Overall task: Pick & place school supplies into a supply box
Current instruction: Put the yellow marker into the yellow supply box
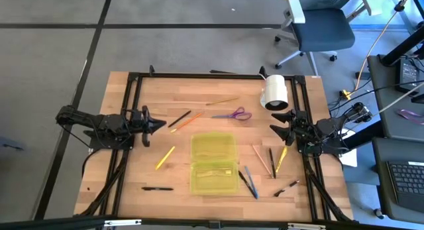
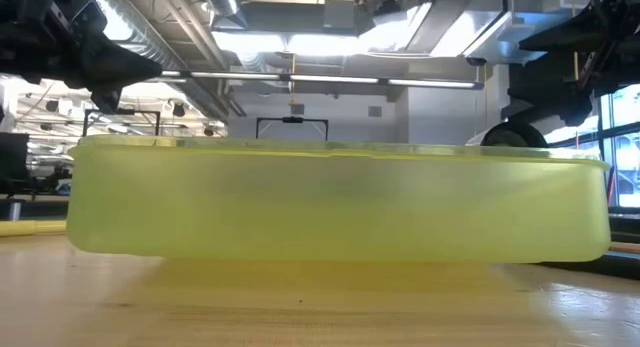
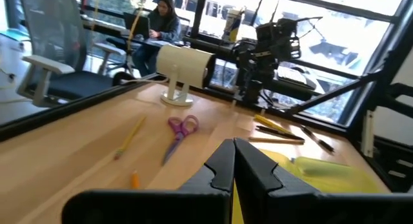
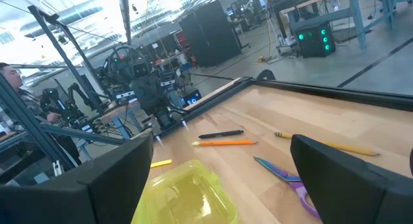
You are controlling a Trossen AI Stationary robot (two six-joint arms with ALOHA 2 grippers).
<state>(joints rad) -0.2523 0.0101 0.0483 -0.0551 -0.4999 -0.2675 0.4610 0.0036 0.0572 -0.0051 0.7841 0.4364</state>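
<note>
Two arms wait over the worktop (image 1: 132, 183): left gripper (image 1: 158, 124) at nine o'clock, fingers pressed together; right gripper (image 1: 277, 123) at three o'clock, spread. Central supply box (image 1: 214, 163) lies open. Pens (image 1: 250, 181) and purple-handled scissors (image 1: 233, 114) around it look light, stiff, slippery; grasp mid-shaft.
</note>
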